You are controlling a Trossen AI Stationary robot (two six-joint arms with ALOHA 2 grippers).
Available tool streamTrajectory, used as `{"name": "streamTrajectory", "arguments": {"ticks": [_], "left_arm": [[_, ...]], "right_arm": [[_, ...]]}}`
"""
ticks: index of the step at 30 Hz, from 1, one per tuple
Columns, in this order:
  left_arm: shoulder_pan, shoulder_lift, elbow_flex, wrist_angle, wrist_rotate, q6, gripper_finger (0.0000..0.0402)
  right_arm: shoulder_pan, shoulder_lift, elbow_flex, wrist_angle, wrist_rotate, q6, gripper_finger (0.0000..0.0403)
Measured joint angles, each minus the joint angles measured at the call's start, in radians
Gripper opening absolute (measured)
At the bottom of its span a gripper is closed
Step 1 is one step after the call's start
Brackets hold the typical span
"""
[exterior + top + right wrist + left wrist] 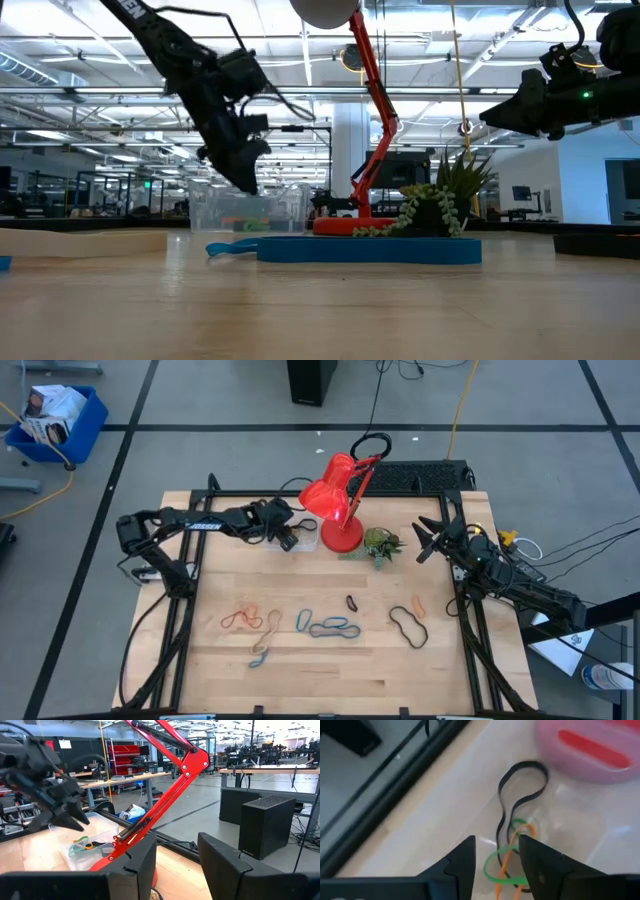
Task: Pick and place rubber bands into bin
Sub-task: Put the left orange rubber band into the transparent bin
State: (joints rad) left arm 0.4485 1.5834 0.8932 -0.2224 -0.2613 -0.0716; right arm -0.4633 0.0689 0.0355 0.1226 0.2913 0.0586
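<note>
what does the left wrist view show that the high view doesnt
Only the left wrist view shows a green band and an orange band in the bin, lying below the open left hand. Only the high view shows the loose rubber bands on the table and the right hand. Both show the bin and the lamp base.

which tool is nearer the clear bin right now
Left. The left tool hangs right over the bin, jaws open above the rubber bands lying inside. The right tool waits apart, past the red lamp and small plant.
</note>
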Motion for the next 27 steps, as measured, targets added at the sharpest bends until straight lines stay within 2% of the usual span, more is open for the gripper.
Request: {"name": "streamTrajectory", "arguments": {"ticks": [7, 12, 16, 22, 27], "left_arm": [[-0.054, -0.233, 0.000, -0.009, 0.011, 0.078, 0.0163], [-0.103, -0.412, 0.000, -0.012, 0.121, 0.067, 0.0163], [-0.153, -0.504, 0.000, -0.052, 0.168, 0.067, 0.0163], [-0.241, -0.564, 0.000, -0.262, 0.177, 0.051, 0.0163], [-0.320, -0.562, 0.000, -0.488, 0.183, -0.152, 0.0163]], "right_arm": [[0.000, 0.000, 0.000, 0.000, 0.000, 0.000, 0.0141], [0.000, 0.000, 0.000, 0.000, 0.000, 0.000, 0.0141], [0.000, 0.000, 0.000, 0.000, 0.000, 0.005, 0.0141], [0.000, 0.000, 0.000, 0.000, -0.001, 0.007, 0.0141], [0.000, 0.000, 0.000, 0.000, -0.001, 0.011, 0.0141]]}}
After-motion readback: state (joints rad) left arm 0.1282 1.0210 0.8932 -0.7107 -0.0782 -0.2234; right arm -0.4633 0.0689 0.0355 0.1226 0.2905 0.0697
